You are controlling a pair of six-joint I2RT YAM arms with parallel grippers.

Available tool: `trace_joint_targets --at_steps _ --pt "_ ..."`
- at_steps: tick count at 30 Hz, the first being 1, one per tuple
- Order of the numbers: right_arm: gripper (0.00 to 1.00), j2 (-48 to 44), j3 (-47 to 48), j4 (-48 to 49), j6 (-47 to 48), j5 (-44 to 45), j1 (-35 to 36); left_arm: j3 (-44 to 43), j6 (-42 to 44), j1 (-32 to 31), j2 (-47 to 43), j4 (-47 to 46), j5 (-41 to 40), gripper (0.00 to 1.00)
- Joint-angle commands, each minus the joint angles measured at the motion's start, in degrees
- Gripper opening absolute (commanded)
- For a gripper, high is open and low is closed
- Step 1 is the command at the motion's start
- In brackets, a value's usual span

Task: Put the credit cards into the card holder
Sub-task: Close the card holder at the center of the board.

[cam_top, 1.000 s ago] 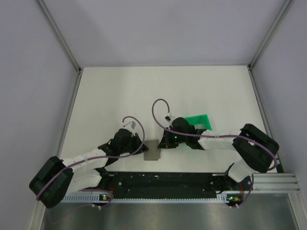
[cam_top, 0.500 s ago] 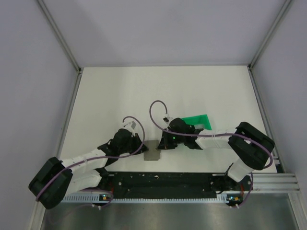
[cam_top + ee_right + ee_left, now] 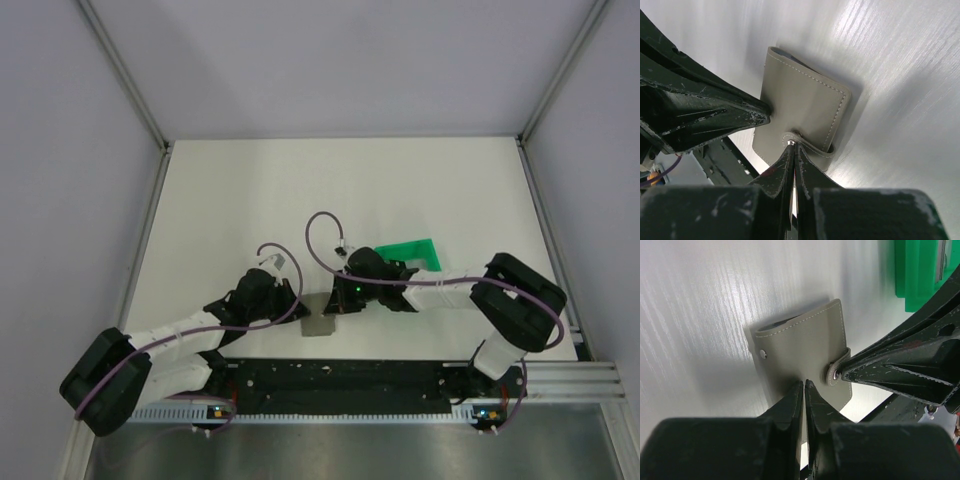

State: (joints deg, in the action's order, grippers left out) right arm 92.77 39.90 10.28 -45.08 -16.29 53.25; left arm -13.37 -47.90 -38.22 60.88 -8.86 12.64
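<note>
**Both grippers down on the card holder, near the front of the table**

Got the flat grey-beige stitched card holder (image 3: 800, 345) lying cover-down on the white table (image 3: 250, 200), close to the front edge, roughly midway between the two arm bases. Has a small metal stud (image 3: 763, 354) near one corner and a short snap strap (image 3: 812, 145) wrapping round the opposite edge. Showing a thin dark gap under the cover along its far edge in the left wrist view, so not totally flush there.

On the left side: the left gripper (image 3: 804, 383), black fingers nearly together with only a hairline slit between them, tips right on the holder's near edge. Can't tell whether pinching the cover or just touching it.

On the other side: the right gripper (image 3: 792, 146), fingers pressed tight together, tips right at the snap end of the strap. Can't tell whether nipping the strap or only resting against it.

Two sets of tips close together over the holder, pointing in at roughly a right angle to each other.

Also spotting a bright green open plastic frame tray (image 3: 410, 252) just behind the right wrist, near the holder but apart from it. Pale strip inside it in the left wrist view, too cropped to say what.
</note>
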Motion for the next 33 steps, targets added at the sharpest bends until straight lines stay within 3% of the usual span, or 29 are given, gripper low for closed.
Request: trace_joint_targets --at_steps 1,10,22,33 --pt "0.00 1.53 2.38 1.14 0.26 0.74 1.06 0.18 0.70 -0.28 -0.15 -0.89 1.15 0.09" --pt "0.00 -1.18 2.11 -0.26 1.39 3.99 1.06 0.53 0.79 -0.37 -0.94 -0.72 1.51 0.11" --pt "0.00 -2.86 1.41 -1.14 1.40 4.25 1.15 0.62 1.93 -0.37 -2.26 -3.27 4.93 0.21" --pt "0.00 -4.18 1.15 -3.42 1.40 5.66 3.25 2.02 2.02 -0.46 -0.24 -2.47 4.94 0.08"
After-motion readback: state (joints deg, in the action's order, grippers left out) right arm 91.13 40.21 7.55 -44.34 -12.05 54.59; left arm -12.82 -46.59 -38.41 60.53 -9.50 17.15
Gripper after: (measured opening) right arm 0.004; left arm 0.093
